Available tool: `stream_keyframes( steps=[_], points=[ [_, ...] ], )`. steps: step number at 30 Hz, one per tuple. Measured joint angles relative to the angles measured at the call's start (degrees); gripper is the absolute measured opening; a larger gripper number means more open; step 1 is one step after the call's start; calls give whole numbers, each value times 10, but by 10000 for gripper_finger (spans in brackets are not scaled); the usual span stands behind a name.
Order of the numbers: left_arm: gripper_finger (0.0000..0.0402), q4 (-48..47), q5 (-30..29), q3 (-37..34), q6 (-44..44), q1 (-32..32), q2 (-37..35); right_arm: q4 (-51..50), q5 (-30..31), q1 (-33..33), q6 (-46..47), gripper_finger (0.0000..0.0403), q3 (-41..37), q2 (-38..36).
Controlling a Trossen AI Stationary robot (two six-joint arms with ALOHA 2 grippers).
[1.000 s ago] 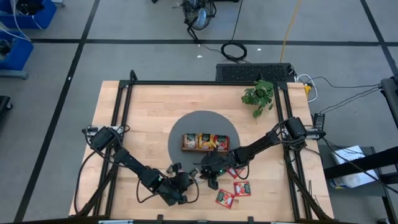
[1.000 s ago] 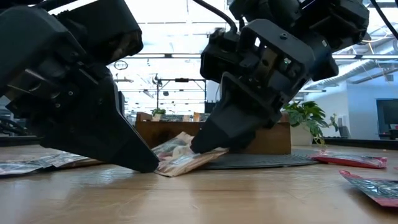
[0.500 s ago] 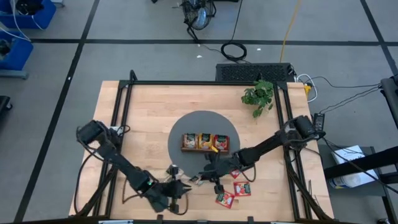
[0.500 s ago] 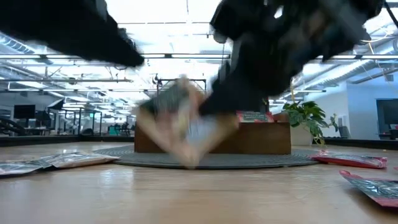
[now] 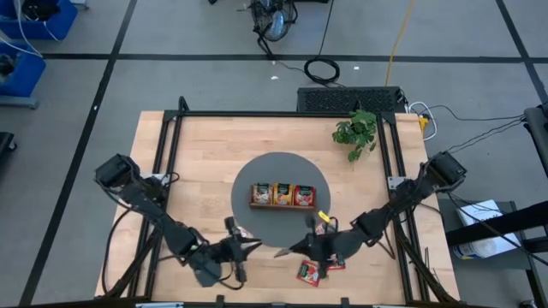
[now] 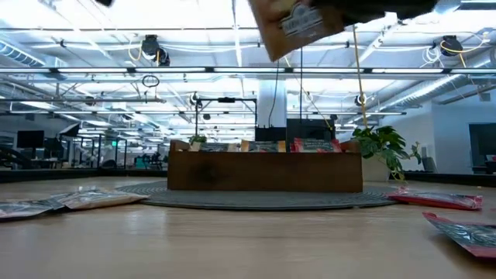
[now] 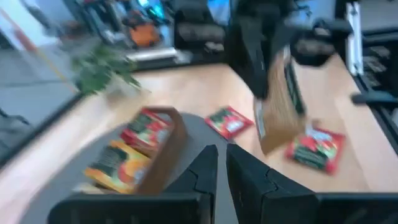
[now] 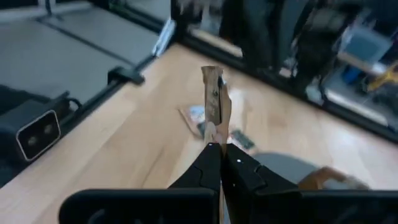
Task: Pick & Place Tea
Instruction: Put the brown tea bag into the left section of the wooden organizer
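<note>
A tan sachet (image 6: 297,23) is in my right gripper (image 8: 219,148), high above the near middle of the table; in the high view the right gripper (image 5: 289,251) points toward the table's left. My left gripper (image 7: 222,163) is slightly open and empty, facing it from the left, a short way off (image 5: 250,246). The wooden tray (image 5: 282,195) holds orange and red sachets and stands on a grey round mat. Red sachets (image 5: 310,272) lie flat near the near edge, and pale ones (image 6: 62,201) lie left of the mat. My right gripper pinches the tan sachet by one edge (image 8: 213,138) between its two fingers. The sachet is lifted clear of the table and stands out past the fingertips, edge-on to the wrist camera. In the left wrist view it shows tilted (image 7: 277,109).
A small potted plant (image 5: 356,130) stands at the far right corner. A black frame rail runs along the table's sides (image 5: 171,145). Bare wood lies left of the mat (image 5: 197,180). More red sachets lie right of the tray (image 6: 434,200).
Both grippers were down at the table on the tan sachet. They have risen quickly. The right one has carried the sachet clear of the table, toward the near edge. The left one has come away from it, its arm drawing back to the left.
</note>
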Motion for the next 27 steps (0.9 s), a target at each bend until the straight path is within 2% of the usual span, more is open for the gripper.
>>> stream_keyframes(
  steps=[2,6,12,17,22,27],
  points=[
    [43,-9,38,0,-9,13,15,67,9,1,-16,0,-29,1],
    [69,4,61,0,-5,13,46,161,45,-1,-23,0,-77,2],
    [165,62,58,0,30,14,60,196,39,-8,-16,0,-94,4],
    [225,67,61,0,-33,29,60,240,-3,-8,-24,0,-91,36],
    [240,81,110,0,-34,47,60,248,0,-8,-40,0,-65,88],
    [221,83,162,0,-34,55,60,247,30,-11,-63,0,-42,111]
  ],
)
